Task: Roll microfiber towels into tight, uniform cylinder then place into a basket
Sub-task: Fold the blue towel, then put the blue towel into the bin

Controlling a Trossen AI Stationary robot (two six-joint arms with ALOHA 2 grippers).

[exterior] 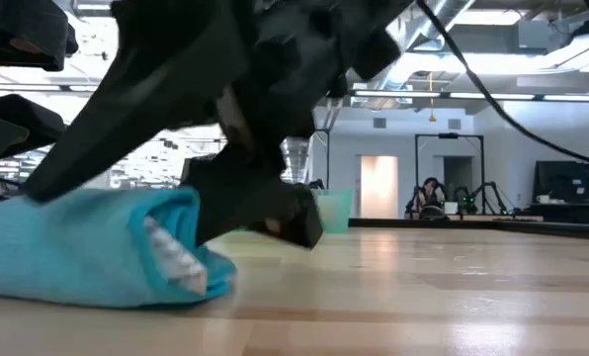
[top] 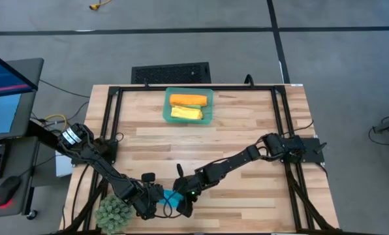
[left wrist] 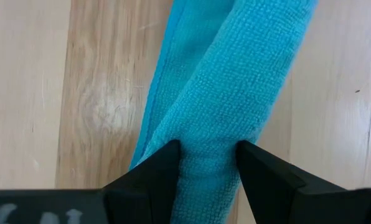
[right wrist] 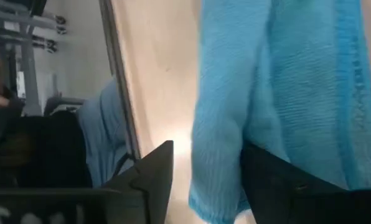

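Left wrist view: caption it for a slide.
Left gripper shut on the rolled blue towel lying on the wooden table.

**No readable text in any view**

Nothing legible shows — no label, brand, number or sign. The monitor at the table's left edge in the high view glows blue with a red band, but its content is too small to read. The left gripper's housing carries pale marks at the edge of the left wrist view — cut off, not decipherable.
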